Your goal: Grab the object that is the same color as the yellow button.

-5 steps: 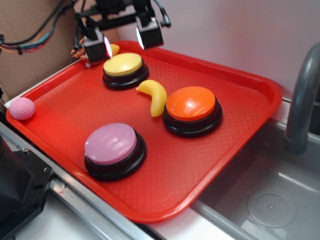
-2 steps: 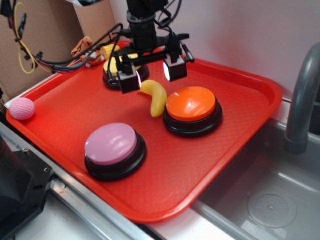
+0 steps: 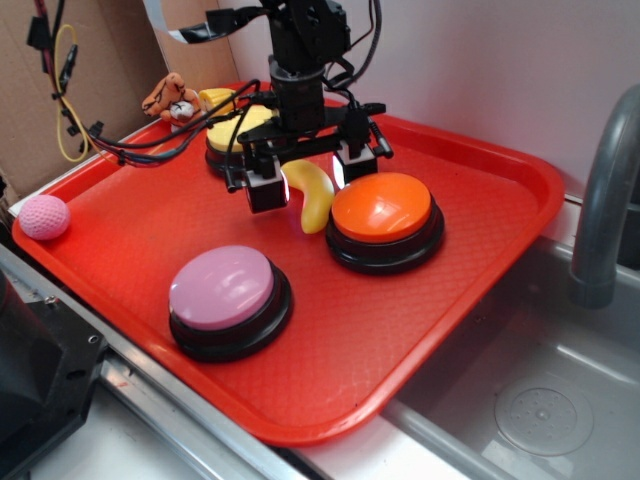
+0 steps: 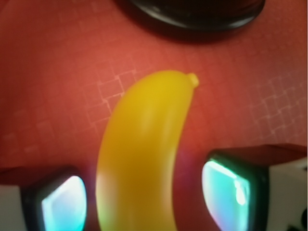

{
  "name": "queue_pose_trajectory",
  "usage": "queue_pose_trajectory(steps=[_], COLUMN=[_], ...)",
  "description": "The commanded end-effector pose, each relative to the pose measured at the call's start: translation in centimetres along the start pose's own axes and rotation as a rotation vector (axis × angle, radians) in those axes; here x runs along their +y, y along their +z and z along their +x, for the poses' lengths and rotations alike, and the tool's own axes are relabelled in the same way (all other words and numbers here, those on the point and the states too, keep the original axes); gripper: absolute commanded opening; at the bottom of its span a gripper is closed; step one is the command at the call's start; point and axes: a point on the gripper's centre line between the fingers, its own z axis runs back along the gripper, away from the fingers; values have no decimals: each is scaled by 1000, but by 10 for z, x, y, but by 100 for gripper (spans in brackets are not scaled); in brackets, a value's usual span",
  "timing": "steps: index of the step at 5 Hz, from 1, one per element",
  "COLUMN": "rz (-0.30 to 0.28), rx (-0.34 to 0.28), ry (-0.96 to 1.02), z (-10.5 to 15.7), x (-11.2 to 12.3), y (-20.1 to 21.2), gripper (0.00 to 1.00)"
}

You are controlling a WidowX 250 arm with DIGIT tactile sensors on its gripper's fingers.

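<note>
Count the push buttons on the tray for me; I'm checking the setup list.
3. The yellow button sits at the tray's far left, partly hidden behind the hand; the orange button is right of the banana; the pink button is nearest the front edge.

Setting: 1 plain pale wall point(image 3: 480, 70) behind the work area. 1 brown cardboard panel point(image 3: 25, 90) at the left rear. 1 grey metal sink basin point(image 3: 540, 390) at the lower right, with a round drain point(image 3: 545, 408). 1 grey curved faucet point(image 3: 605, 190) at the right edge. Light even, soft.
</note>
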Motion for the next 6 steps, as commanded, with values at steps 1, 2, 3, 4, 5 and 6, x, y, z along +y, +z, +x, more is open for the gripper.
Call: queue_pose_trajectory(steps=[1,2,3,4,5,6], rz=[-46,-73,-82,-101,-137,-173], rx=[-27,-18,19,44,58,91], ry=[7,-63,-173,-326,-441,-616], z=[9,12,15,20,24,25], x=[-2,0,2,7,19,32], y=[7,16,38,61,84,102], gripper=[0,0,0,0,0,0])
